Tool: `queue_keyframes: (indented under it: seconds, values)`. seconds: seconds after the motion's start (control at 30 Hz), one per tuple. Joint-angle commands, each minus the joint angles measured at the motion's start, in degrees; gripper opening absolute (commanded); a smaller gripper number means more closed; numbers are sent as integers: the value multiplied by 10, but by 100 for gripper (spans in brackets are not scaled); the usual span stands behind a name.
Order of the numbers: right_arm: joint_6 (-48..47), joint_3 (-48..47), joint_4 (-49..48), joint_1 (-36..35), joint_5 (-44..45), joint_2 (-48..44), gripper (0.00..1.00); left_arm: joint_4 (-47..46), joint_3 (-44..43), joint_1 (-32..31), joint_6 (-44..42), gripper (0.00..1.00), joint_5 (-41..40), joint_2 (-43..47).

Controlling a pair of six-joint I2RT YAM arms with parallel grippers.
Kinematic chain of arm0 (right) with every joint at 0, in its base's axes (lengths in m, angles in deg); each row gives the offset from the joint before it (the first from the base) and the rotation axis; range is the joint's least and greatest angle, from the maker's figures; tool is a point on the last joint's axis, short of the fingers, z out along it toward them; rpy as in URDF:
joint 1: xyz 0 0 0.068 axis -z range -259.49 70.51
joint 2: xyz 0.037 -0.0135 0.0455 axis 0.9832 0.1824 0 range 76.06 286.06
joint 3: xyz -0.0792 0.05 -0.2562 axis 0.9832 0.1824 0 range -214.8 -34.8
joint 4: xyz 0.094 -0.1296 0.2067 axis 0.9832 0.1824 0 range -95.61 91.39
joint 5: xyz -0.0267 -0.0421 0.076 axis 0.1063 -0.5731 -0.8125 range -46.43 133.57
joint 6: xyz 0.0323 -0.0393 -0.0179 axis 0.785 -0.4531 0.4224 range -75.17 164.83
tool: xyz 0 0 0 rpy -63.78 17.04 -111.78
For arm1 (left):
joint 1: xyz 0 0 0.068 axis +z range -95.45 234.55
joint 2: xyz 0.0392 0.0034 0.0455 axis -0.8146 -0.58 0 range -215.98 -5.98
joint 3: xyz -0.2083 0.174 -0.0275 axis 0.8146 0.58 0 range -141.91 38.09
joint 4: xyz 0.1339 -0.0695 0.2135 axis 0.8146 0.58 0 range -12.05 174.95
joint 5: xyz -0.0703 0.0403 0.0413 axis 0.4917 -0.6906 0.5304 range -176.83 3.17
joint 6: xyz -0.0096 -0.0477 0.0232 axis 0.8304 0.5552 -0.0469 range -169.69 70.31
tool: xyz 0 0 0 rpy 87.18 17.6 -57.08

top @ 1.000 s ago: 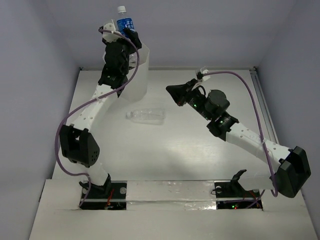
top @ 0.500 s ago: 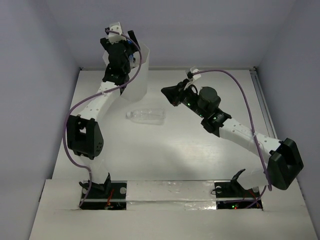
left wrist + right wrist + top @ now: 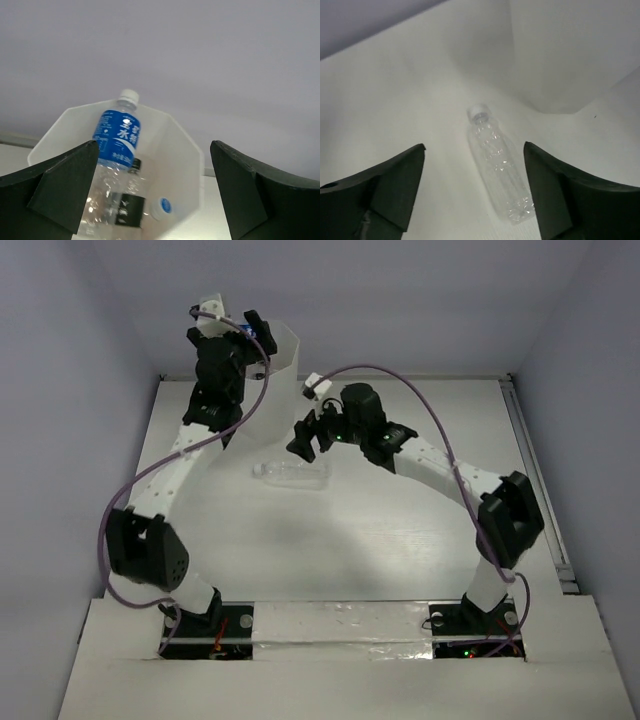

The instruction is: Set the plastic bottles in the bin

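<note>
The translucent white bin stands at the back left of the table. My left gripper hangs open over its rim, holding nothing. In the left wrist view, a blue-labelled bottle leans neck-up inside the bin, beside a black-labelled bottle and a white cap with a blue top, all between the open left gripper. A clear bottle lies on its side on the table. My right gripper is open but still well short of it. The right wrist view shows the bottle between the spread right gripper, untouched.
The bin's wall rises just beyond the lying bottle's cap end. Purple cables loop along both arms. A raised rail runs down the table's right edge. Grey walls close in on three sides.
My left gripper opened and let go of the blue-labelled bottle, which now sits in the bin. The right arm swung left toward the clear bottle and its jaws opened.
</note>
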Motion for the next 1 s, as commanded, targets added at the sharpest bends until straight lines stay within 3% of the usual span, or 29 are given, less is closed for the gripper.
queue_keyframes:
  seconds: [0.0, 0.1, 0.17, 0.47, 0.77, 0.9, 0.97]
  values:
    - [-78, -70, 126, 6, -9, 55, 91, -12, 47, 3, 87, 92, 47, 115]
    - [-96, -103, 149, 6, 20, 97, 99, -23, 136, 3, 140, 90, 63, 192]
    - [-108, -128, 170, 6, 37, 127, 100, -37, 210, 3, 176, 90, 74, 246]
    - [-114, -219, 278, 6, 18, 231, 100, -30, 395, 3, 235, 88, 92, 403]
    - [-73, -324, 318, -29, 37, 332, 100, 37, 461, 3, 245, 87, 146, 537]
    - [-51, -319, 312, -42, 42, 341, 90, 93, 450, 3, 225, 88, 141, 602]
    - [-46, -303, 301, -42, 44, 336, 75, 123, 440, 3, 215, 88, 147, 623]
